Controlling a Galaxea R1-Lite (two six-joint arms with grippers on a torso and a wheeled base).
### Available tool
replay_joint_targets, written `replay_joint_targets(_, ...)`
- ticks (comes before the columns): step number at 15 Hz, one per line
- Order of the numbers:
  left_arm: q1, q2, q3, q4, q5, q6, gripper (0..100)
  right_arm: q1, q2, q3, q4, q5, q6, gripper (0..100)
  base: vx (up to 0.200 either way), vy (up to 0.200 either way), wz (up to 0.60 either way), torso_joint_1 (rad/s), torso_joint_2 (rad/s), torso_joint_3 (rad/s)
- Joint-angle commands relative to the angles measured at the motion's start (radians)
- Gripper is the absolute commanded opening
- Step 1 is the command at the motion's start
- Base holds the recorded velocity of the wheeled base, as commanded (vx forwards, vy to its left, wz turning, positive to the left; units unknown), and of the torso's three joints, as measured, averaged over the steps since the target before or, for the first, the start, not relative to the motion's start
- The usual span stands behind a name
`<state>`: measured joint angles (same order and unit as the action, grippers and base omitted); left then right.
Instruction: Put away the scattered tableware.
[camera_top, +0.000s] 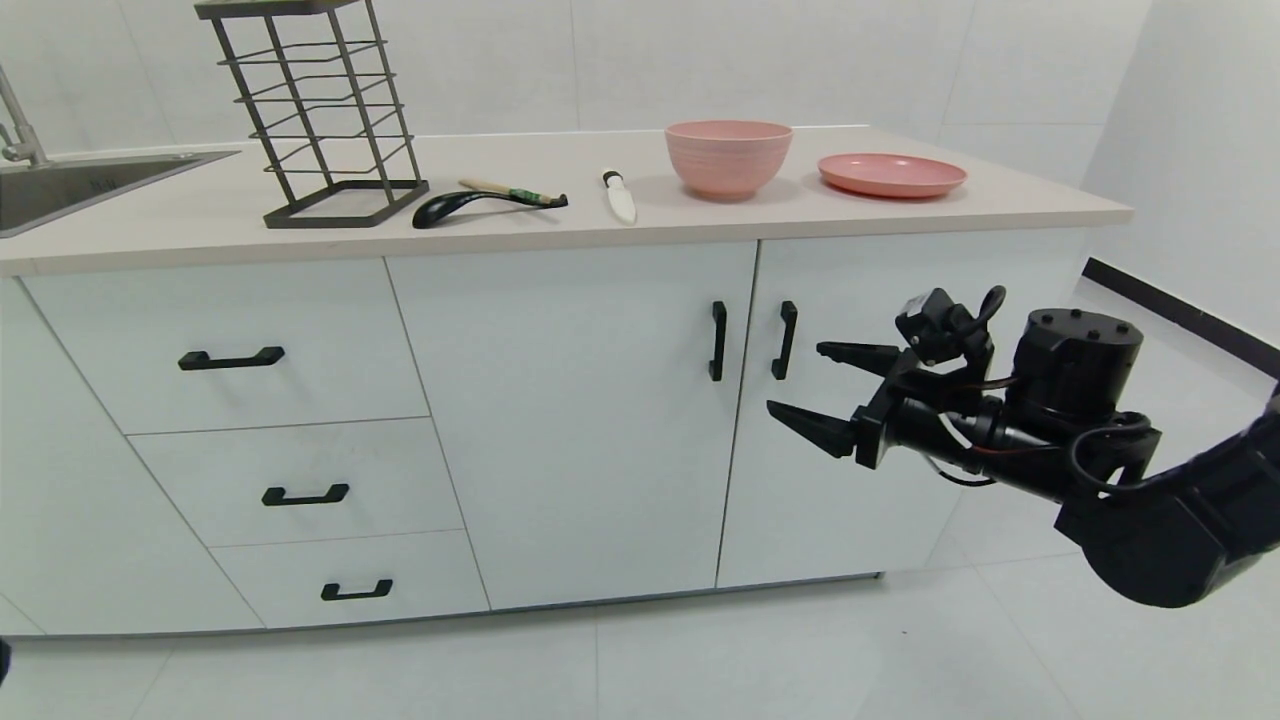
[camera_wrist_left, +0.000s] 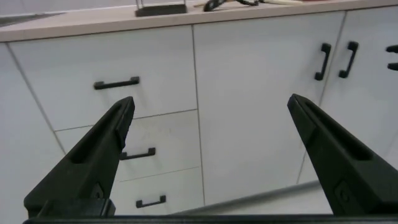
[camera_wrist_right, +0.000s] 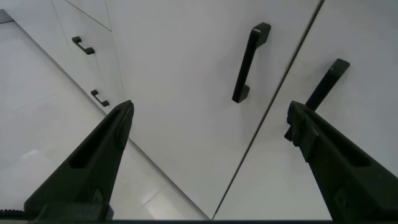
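– Right claw (camera_top: 795, 377) status?
– Jaws spread, nothing held; positioned near black cabinet door handles (camera_top: 718, 341).
– Task progress?
– Judged: nothing stowed yet. Pink ribbed bowl (camera_top: 728, 157), pink flat plate (camera_top: 892, 174), black curved spoon (camera_top: 435, 210), white knife (camera_top: 620, 197) left on beige countertop (camera_top: 1000, 205).

bowl (camera_top: 728, 158) pink | plate (camera_top: 892, 174) pink | spoon (camera_top: 436, 212) blk | rack (camera_top: 330, 100) dk grey | cabinet (camera_top: 570, 420) wht

The counter (camera_top: 900, 215) and its cabinet front are seen from above and well back in the head view. From behind the left gripper (camera_wrist_left: 211, 99), the drawers (camera_wrist_left: 155, 62) and door handles (camera_wrist_left: 322, 61) are faced at some distance. From behind the right gripper (camera_wrist_right: 210, 104), the same door handles (camera_wrist_right: 250, 62) are seen close and tilted.
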<state>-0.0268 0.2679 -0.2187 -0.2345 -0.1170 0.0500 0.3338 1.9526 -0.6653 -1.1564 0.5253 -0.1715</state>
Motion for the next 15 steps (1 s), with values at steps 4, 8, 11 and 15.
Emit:
replay_joint_targets(4,-0.025,0.419,-0.246,-0.019,-0.176,0.036,100,-0.004,-0.06,0.062,0.0,0.001,-0.011,100,0.0,0.0,0.0,0.0,0.0,0.0)
replay_joint_targets(8,-0.067,0.666,-0.268,-0.154,-0.378,0.154,100,-0.007,-0.061,0.052,0.0,0.001,-0.016,100,0.0,0.0,0.0,0.0,0.0,0.0)
replay_joint_targets(11,-0.16,0.82,-0.275,-0.195,-0.397,0.26,100,-0.03,-0.061,0.049,-0.002,0.024,-0.029,100,0.0,0.0,0.0,0.0,0.0,0.0)
replay_joint_targets(15,-0.309,1.059,-0.352,-0.365,-0.397,0.274,100,-0.067,-0.057,0.049,-0.02,0.051,-0.04,100,0.0,0.0,0.0,0.0,0.0,0.0)
